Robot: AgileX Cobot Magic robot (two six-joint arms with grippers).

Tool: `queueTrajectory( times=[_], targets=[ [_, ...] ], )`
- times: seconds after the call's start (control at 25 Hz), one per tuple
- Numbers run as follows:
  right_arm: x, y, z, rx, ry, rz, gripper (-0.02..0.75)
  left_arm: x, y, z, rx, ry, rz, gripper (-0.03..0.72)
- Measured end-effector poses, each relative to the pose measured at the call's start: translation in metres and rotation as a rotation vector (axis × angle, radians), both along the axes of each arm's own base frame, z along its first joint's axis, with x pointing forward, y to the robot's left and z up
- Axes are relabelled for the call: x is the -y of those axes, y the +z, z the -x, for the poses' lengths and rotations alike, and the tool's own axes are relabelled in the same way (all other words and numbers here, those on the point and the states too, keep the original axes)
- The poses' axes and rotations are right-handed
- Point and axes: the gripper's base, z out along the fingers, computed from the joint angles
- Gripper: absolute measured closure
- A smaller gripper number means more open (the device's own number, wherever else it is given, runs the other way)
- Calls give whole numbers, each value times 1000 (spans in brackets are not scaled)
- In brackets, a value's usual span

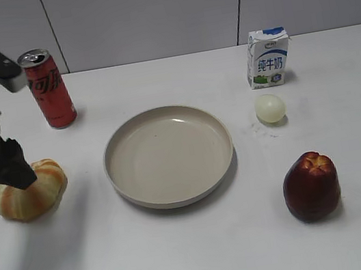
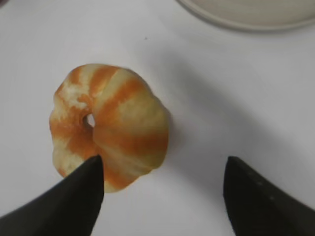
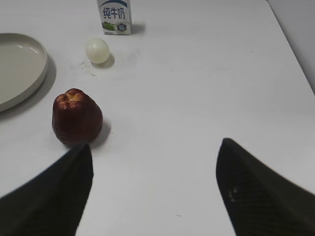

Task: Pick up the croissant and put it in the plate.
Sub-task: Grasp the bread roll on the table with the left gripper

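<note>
The croissant (image 1: 32, 191), pale yellow with orange-brown stripes, lies on the white table at the left, to the left of the plate (image 1: 168, 155). In the left wrist view the croissant (image 2: 110, 123) sits just ahead of my left gripper (image 2: 162, 172), whose jaws are open; the left finger overlaps its lower edge and the right finger stands well clear. In the exterior view the left gripper (image 1: 12, 173) hangs right over the croissant. The plate's rim (image 2: 246, 17) shows at the top. My right gripper (image 3: 155, 162) is open and empty over bare table; it is not in the exterior view.
A red cola can (image 1: 49, 88) stands behind the croissant. A milk carton (image 1: 268, 57), a small pale ball (image 1: 270, 108) and a dark red apple (image 1: 311, 185) are right of the plate. The apple (image 3: 77, 117) lies near my right gripper's left finger.
</note>
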Motion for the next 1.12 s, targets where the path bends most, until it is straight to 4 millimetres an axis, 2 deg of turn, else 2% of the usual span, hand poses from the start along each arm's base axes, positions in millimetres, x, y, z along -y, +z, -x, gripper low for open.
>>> queueTrajectory(
  times=[0.12, 0.36, 0.84, 0.96, 1.12],
  targets=[
    [0, 0, 0, 0, 0, 0, 150, 12, -21, -17, -46, -113, -98, 111],
    [0, 0, 0, 0, 0, 0, 150, 12, -58, -32, -134, -178, -209, 111],
    [0, 0, 0, 0, 0, 0, 150, 13, -96, -44, -146, -190, -237, 115],
    [0, 0, 0, 0, 0, 0, 150, 14, -97, -44, -146, -187, -233, 176],
    [0, 0, 0, 0, 0, 0, 150, 13, -97, -46, -134, -187, -234, 367]
  ],
)
